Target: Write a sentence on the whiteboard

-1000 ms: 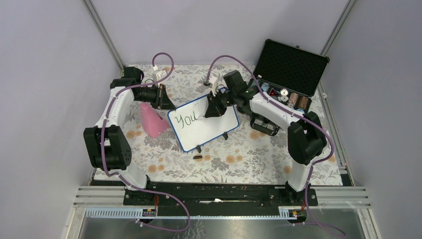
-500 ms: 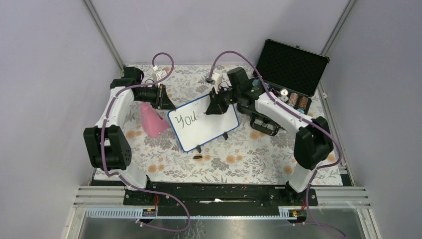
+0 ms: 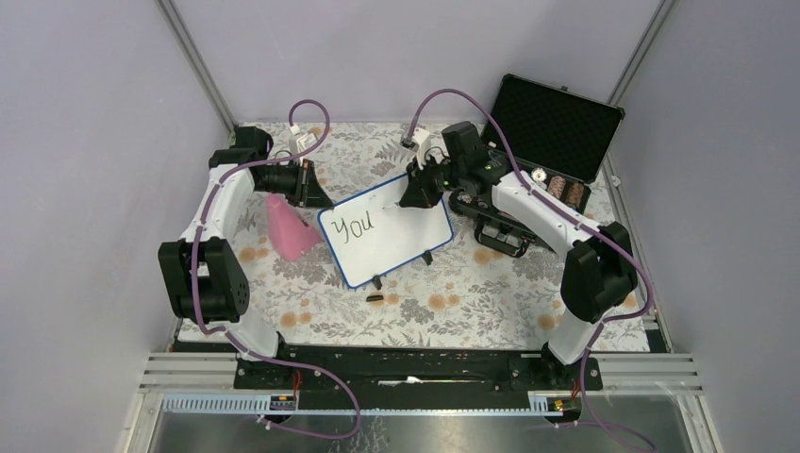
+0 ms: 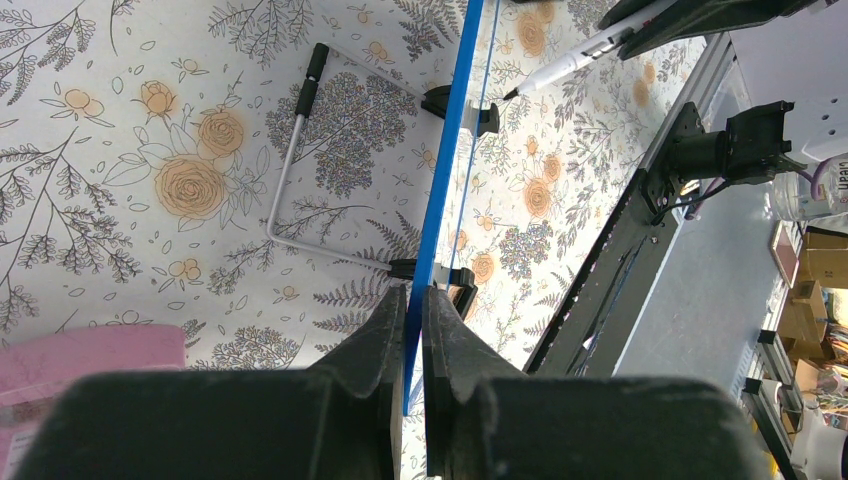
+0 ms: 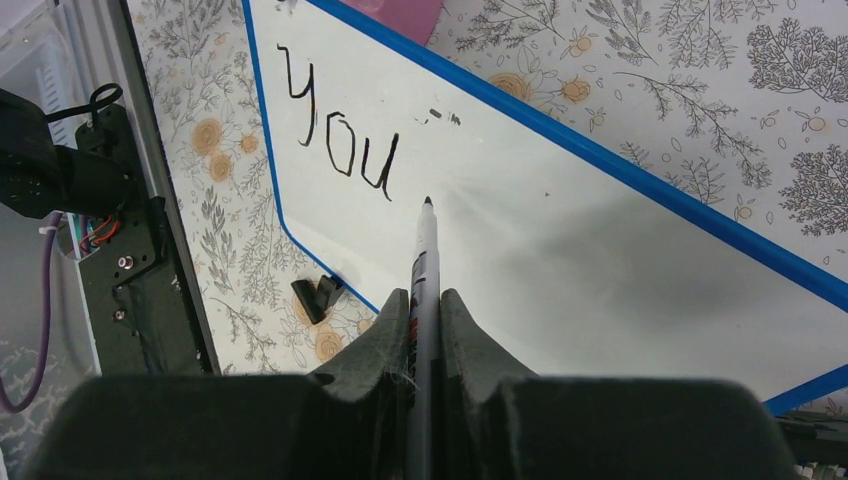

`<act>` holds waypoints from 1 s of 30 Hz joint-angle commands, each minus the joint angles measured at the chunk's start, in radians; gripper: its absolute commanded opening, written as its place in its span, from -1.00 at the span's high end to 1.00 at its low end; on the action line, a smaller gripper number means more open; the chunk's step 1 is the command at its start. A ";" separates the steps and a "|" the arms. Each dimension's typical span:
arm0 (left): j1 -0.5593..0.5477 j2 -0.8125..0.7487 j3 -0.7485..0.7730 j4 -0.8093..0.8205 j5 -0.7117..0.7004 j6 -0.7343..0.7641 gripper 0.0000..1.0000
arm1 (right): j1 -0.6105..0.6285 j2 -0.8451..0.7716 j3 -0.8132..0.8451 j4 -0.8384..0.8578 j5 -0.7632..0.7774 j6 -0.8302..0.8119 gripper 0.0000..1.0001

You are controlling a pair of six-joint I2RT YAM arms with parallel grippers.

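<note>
The whiteboard stands tilted at the table's middle, blue-framed, with its clip feet on the cloth. The sentence reads only "You" in dark marker. My left gripper is shut on the board's left edge, and the left wrist view shows the blue frame pinched between the jaws of that gripper. In front of the board's face, my right gripper is shut on a marker. The marker has its tip just right of the "u", a little off the surface. Right gripper.
A pink wedge sits left of the board. An open black case with spools stands at the back right, a black holder in front of it. A small dark cap lies near the board's front foot. The board's wire stand rests behind it.
My right gripper has moved back and to the right with the marker, away from the board's face. The left gripper and the board have stayed put, and no new lettering has appeared.
</note>
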 commanded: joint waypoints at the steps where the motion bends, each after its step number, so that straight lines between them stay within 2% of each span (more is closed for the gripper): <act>1: -0.015 -0.012 0.018 -0.003 0.000 0.014 1.00 | -0.001 0.014 0.029 0.008 0.016 -0.011 1.00; 30: -0.025 -0.018 0.020 -0.003 -0.014 0.017 1.00 | -0.008 0.035 0.035 0.027 0.033 -0.004 1.00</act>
